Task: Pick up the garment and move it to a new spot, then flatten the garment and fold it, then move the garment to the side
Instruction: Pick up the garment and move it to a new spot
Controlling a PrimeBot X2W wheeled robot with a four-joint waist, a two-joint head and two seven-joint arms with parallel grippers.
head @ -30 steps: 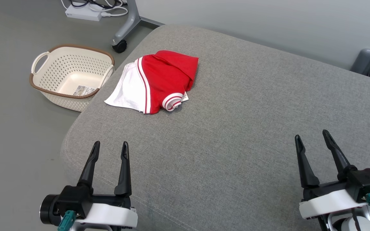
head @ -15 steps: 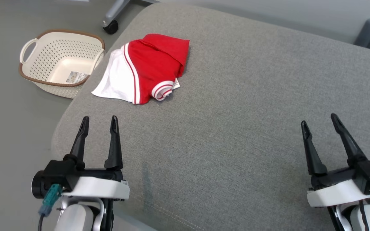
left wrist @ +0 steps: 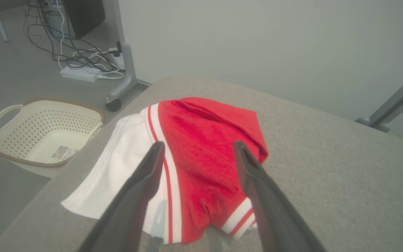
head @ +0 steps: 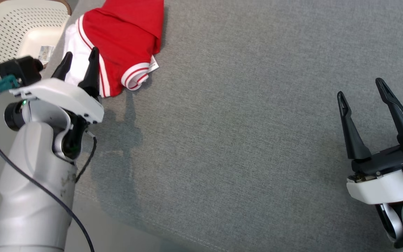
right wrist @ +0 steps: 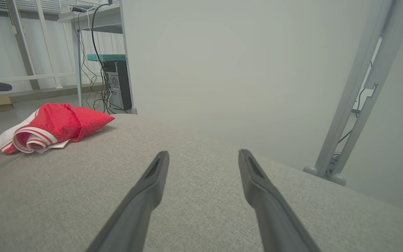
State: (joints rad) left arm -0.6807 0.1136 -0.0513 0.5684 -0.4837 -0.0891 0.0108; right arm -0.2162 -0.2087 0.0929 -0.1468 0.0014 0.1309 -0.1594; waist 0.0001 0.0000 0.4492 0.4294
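Reaching for the garment point(head: 121, 31) should be easy: it is soft, light cloth that will sag and bend when you lift it. Nearest you, your left gripper point(head: 80, 54) is spread wide and holds nothing. Its tips are at the garment's near edge, where white meets red; I cannot tell if they touch. Your right gripper point(head: 360, 87) is wide too, empty, and well apart from it over the bare cushion point(head: 240, 122). The cushion is grey, woven and a bit rough, so the cloth may cling and drag. The garment lies bunched by the cushion's far left corner. I would pinch a thick spot, like the rolled striped cuff point(head: 135, 75), not the thin white flap. Past the edge, on the floor, sits a cream basket point(head: 9, 24) full of small holes.
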